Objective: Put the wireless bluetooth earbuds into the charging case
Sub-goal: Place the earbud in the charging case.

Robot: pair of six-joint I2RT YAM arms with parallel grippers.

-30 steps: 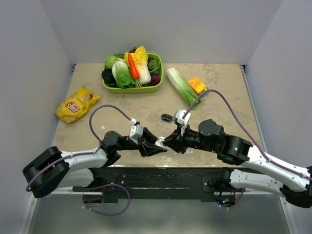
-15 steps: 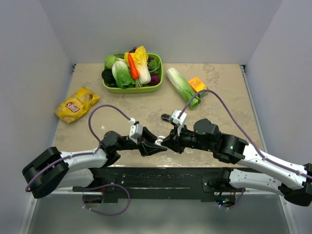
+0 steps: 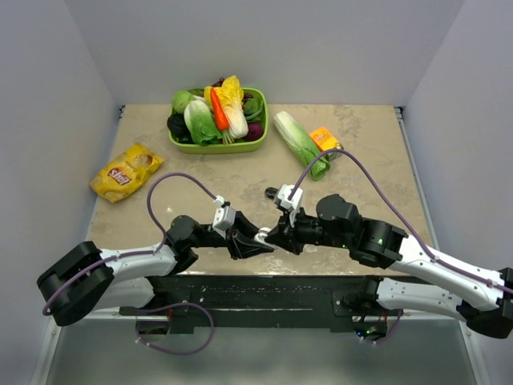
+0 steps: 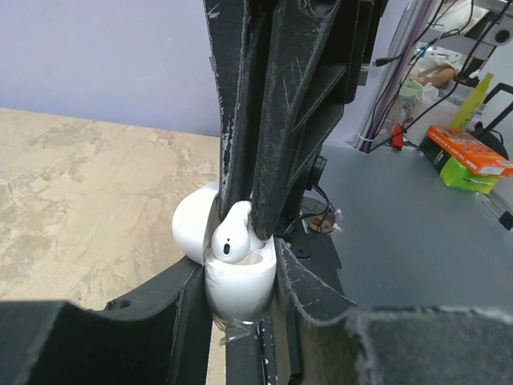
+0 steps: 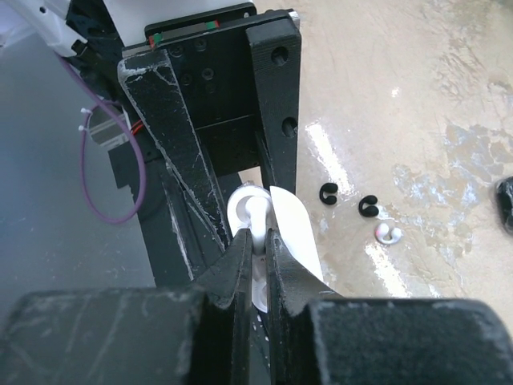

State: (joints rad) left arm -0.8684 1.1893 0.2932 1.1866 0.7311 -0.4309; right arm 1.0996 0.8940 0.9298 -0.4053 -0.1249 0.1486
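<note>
The left gripper (image 3: pixel 252 244) clamped the open charging case (image 4: pixel 239 285) upright as a steady socket. The right gripper (image 5: pixel 255 241) pinched a white earbud (image 4: pixel 228 239) partly inside its well. The other earbuds (image 5: pixel 369 207) lay loose on the table (image 5: pixel 417 96).

Beige worktop (image 3: pixel 361 172), marbled with grey-brown veins and pale blotches. Glossy white on the charging case (image 4: pixel 239 289) and the earbud (image 4: pixel 228 239) — one small dark oval on the bud's head. Matte black on the left pincer (image 3: pixel 258 244) and the right pincer (image 3: pixel 269 234), scuffed with whitish scratches. White shells and black joints along the arms (image 3: pixel 132 261), purple cables (image 3: pixel 171 175) looping off them. By the far edge, a lime-green basket (image 3: pixel 210 147) of green, white, yellow, orange and dark purple vegetables (image 3: pixel 200 120). Near the left edge, a yellow chip bag (image 3: pixel 126 171) with a red logo. Toward the far right corner, a green-and-white leafy vegetable (image 3: pixel 298 144) beside an orange box (image 3: pixel 324 139). Two black curled bits (image 5: pixel 328 192) and one white bit (image 5: pixel 388 233) on the beige.
</note>
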